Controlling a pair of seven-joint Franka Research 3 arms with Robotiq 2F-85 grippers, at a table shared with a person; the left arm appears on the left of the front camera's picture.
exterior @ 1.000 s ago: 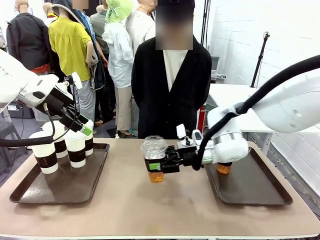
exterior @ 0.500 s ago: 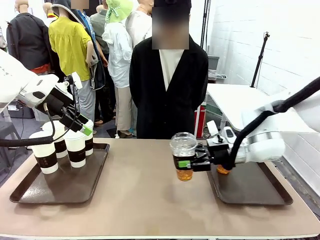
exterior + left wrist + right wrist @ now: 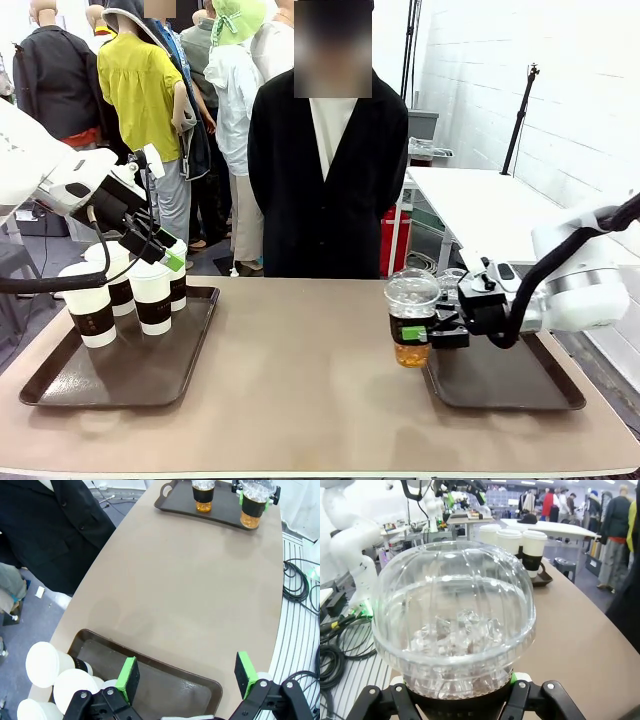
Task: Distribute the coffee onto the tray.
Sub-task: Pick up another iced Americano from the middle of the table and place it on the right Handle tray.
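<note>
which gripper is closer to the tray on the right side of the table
Right. The right gripper holds a dome-lidded cup just at the near-left edge of that tray. The left gripper hangs open over the white cups at the table's far side.

White cups (image 3: 152, 295) wear dark brown sleeves; the clear dome-lidded cup (image 3: 412, 318) holds amber drink.
</note>
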